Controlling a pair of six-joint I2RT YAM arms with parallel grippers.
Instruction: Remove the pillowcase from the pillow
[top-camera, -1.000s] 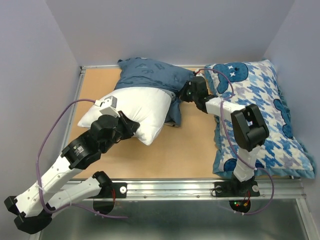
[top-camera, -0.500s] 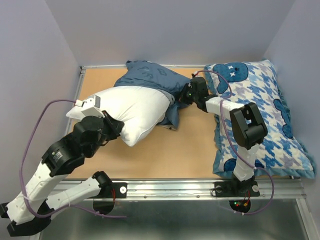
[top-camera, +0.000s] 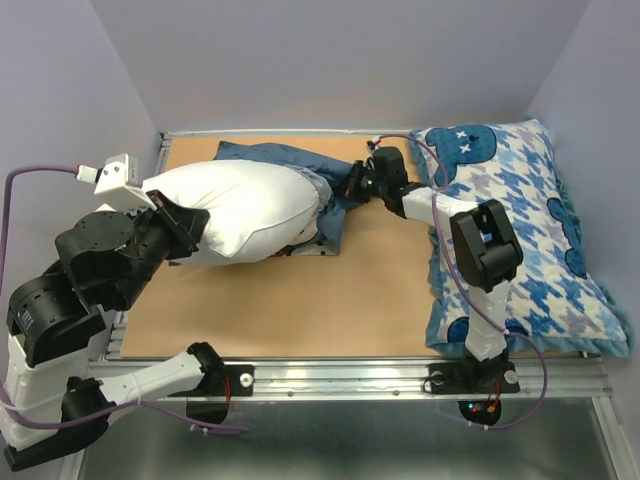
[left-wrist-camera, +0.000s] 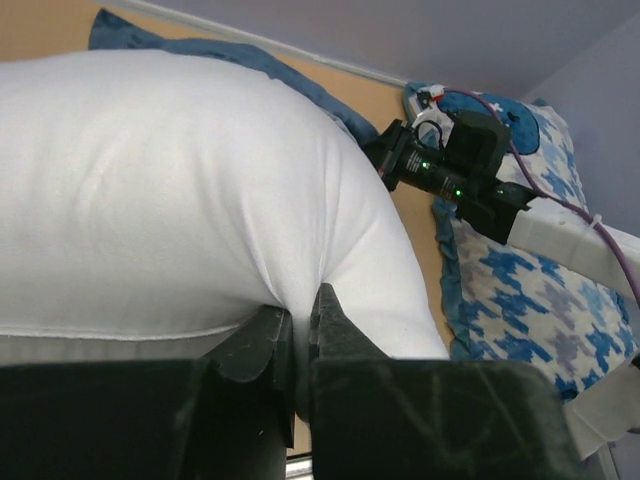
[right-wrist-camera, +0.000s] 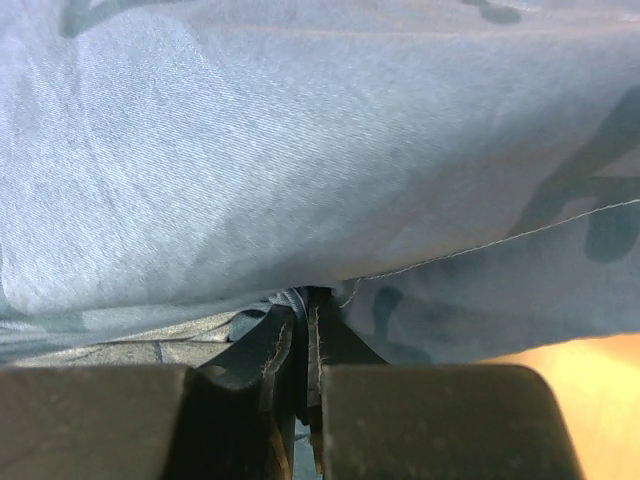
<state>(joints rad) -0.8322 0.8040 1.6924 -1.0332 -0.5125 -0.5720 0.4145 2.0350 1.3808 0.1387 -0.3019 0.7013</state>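
Note:
The plump white pillow (top-camera: 245, 205) lies at the table's back left, almost wholly bare. My left gripper (top-camera: 185, 222) is shut on its near left end; the left wrist view shows white fabric (left-wrist-camera: 200, 190) pinched between the jaws. The dark blue pillowcase (top-camera: 335, 190) is bunched flat behind and to the right of the pillow, still over its right end. My right gripper (top-camera: 355, 185) is shut on the pillowcase's right edge; blue fabric (right-wrist-camera: 300, 150) fills the right wrist view.
A blue-and-white houndstooth pillow with blue bear shapes (top-camera: 530, 240) lies along the right side. The table is a wooden board (top-camera: 330, 300) with a metal frame. Grey walls close in on the left, back and right. The right arm reaches across the back middle.
My left gripper has pulled the white pillow left and up, drawing it further out of the pillowcase. My right gripper stays holding the pillowcase, which has flattened and stretched.

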